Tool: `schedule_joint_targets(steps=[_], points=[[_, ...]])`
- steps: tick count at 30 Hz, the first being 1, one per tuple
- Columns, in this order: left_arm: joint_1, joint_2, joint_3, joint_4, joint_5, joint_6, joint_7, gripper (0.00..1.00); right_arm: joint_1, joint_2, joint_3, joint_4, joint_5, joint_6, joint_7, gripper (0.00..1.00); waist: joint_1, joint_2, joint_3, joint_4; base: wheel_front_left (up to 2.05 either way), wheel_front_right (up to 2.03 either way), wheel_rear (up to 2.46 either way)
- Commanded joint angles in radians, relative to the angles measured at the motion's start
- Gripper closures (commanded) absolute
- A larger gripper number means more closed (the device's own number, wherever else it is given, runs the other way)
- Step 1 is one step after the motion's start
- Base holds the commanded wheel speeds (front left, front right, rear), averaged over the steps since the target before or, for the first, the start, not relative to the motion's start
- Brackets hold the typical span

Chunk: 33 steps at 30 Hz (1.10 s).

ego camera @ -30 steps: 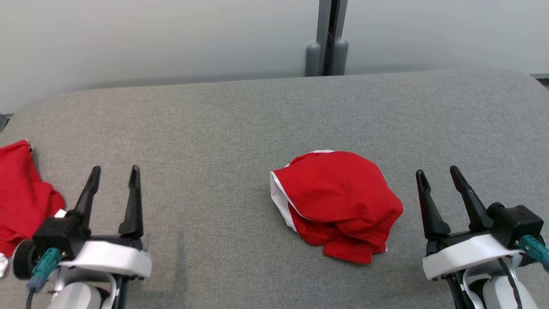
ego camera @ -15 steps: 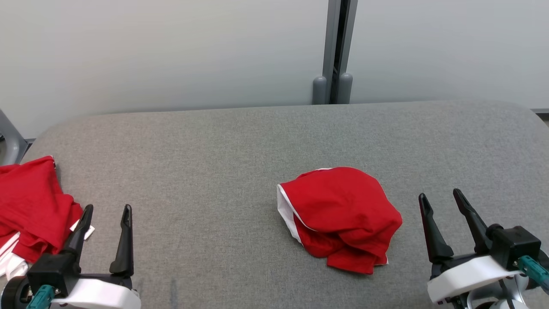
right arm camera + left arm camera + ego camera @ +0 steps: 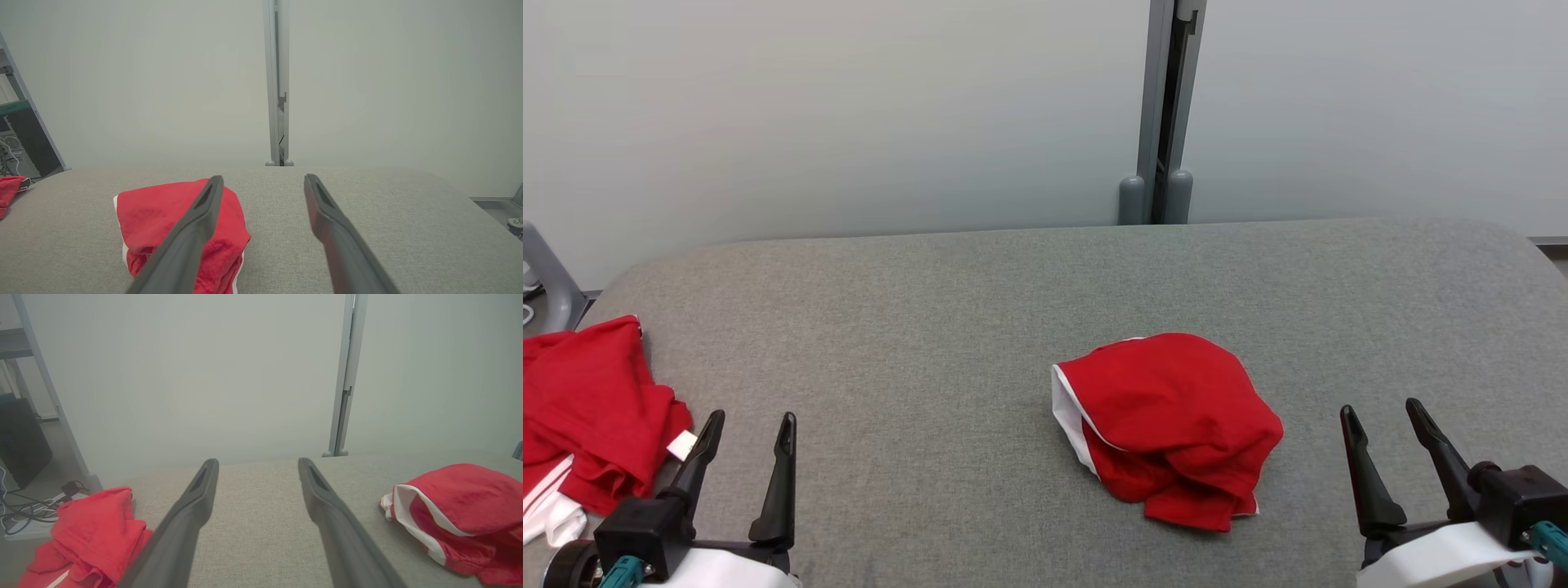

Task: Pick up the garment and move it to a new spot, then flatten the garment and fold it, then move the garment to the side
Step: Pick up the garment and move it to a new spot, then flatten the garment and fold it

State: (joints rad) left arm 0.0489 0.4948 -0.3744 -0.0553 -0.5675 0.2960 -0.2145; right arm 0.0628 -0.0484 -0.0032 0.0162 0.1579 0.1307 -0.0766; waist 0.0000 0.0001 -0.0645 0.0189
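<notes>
Garment [image 3: 1168,429] sits bunched on the grey table [image 3: 931,310], a little right of centre. It lies forward and inward from your right gripper [image 3: 1380,407], which is clearly the nearer one. Your left gripper [image 3: 752,417] is well apart from it, just beside a second red heap [image 3: 596,408] at the table's left edge. Both pairs of fingers are spread and hold nothing. The garment is a rounded red mound with white trim along its left side, and its long axis runs roughly far-left to near-right. You would likely reach with the right.
</notes>
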Motion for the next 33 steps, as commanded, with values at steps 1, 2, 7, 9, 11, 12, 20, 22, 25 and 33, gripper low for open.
schedule_joint_targets(steps=[1,2,7,9,11,12,20,22,25,33], points=[[0.007,0.005,0.002,-0.003,-0.009,0.006,0.002,0.00,0.012,-0.004,-0.005,-0.004,-0.002,0.000,0.003,0.00,0.0000,-0.0001,-0.002,-0.002,0.00,0.00,0.00],[0.009,0.006,0.002,-0.004,-0.009,0.006,0.002,0.00,0.013,-0.004,-0.005,-0.006,-0.002,0.000,0.004,0.00,0.0000,-0.0001,-0.002,-0.003,0.00,0.00,0.00],[0.009,0.009,0.000,-0.009,-0.012,0.012,0.012,0.00,0.014,-0.004,-0.003,-0.010,0.006,0.000,0.007,0.00,0.0000,-0.0001,0.001,-0.008,0.00,0.00,0.00],[0.008,0.008,-0.002,-0.010,-0.014,0.013,0.015,0.00,0.012,-0.004,-0.002,-0.009,0.008,0.000,0.008,0.00,0.0000,-0.0001,0.003,-0.008,0.00,0.00,0.00],[0.008,0.006,-0.003,-0.011,-0.016,0.015,0.018,0.00,0.011,-0.004,-0.002,-0.008,0.007,0.000,0.007,0.00,0.0000,-0.0001,0.004,-0.009,0.00,0.00,0.00],[0.008,0.005,-0.004,-0.011,-0.016,0.015,0.019,0.00,0.010,-0.004,-0.003,-0.007,0.007,0.000,0.006,0.00,0.0000,-0.0001,0.005,-0.008,0.00,0.00,0.00],[0.009,0.004,-0.007,-0.011,-0.016,0.020,0.024,0.00,0.006,-0.004,-0.003,-0.002,0.003,0.000,0.004,0.00,0.0000,-0.0001,0.005,-0.007,0.00,0.00,0.00],[0.010,0.003,-0.007,-0.012,-0.019,0.022,0.024,0.00,0.006,-0.004,-0.003,0.000,0.003,0.000,0.004,0.00,0.0000,-0.0001,0.004,-0.008,0.00,0.00,0.00],[0.011,0.002,-0.006,-0.012,-0.021,0.025,0.023,0.00,0.006,-0.004,0.001,0.003,0.005,0.000,0.009,0.00,0.0000,-0.0001,0.002,-0.009,0.00,0.00,0.00],[0.004,-0.002,-0.008,-0.010,-0.022,0.030,0.016,0.00,0.002,-0.004,0.029,0.006,0.005,0.000,0.017,0.00,0.0000,-0.0001,0.001,-0.010,0.00,0.00,0.00]])
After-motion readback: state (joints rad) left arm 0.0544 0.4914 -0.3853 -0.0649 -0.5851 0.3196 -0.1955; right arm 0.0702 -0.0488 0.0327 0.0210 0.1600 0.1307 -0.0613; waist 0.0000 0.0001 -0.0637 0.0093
